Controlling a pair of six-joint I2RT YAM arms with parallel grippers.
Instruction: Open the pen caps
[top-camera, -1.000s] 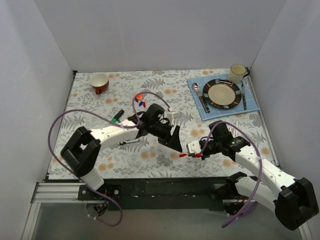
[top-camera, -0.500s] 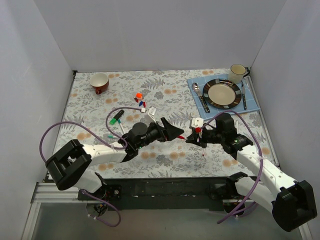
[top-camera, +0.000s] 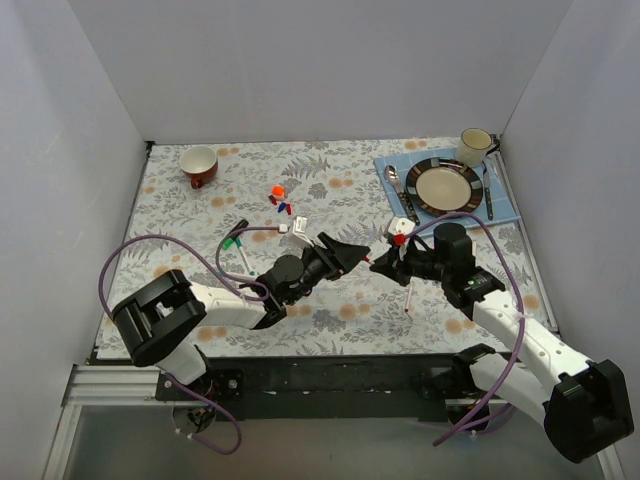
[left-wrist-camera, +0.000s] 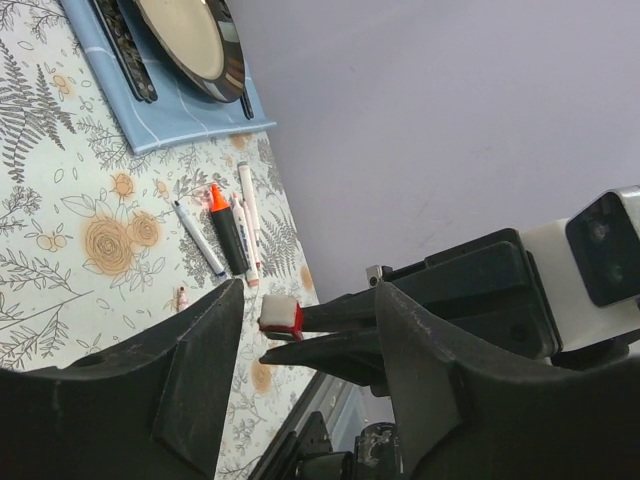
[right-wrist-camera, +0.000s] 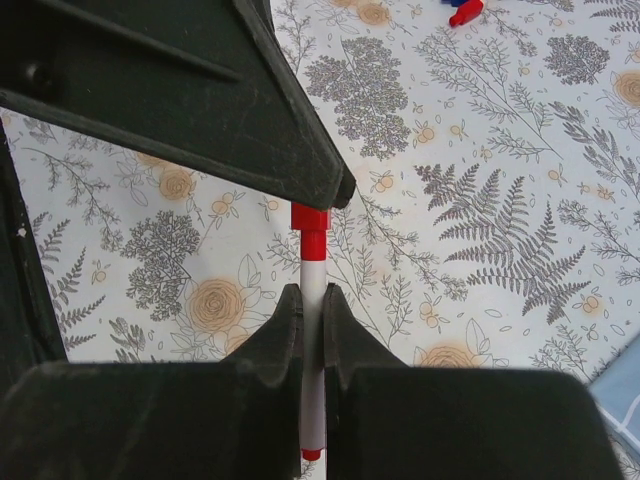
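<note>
My right gripper (top-camera: 386, 262) (right-wrist-camera: 312, 292) is shut on a thin white-barrelled pen (right-wrist-camera: 313, 272) and holds it above the table, with its red cap (right-wrist-camera: 310, 228) pointing at my left gripper (top-camera: 354, 255). The left gripper (left-wrist-camera: 310, 295) is open. Its fingers (left-wrist-camera: 205, 365) stand wide on either side of the pen's red end (left-wrist-camera: 281, 316), and one fingertip sits right at the cap. Loose orange, red and blue caps (top-camera: 280, 199) lie at mid table. A black green-ended marker (top-camera: 233, 239) lies at the left. More pens, one a black marker with an orange tip (left-wrist-camera: 229, 236), lie under the right arm.
A red mug (top-camera: 199, 165) stands at the back left. A blue placemat (top-camera: 392, 165) at the back right holds a plate (top-camera: 444, 187), spoon and knife, with a cream mug (top-camera: 474, 146) behind. A thin pen (top-camera: 408, 298) lies near the right arm. Walls enclose three sides.
Both grippers rose from near the front edge and moved back to mid table. The right gripper brought the red-capped pen up between the left gripper's open fingers.
</note>
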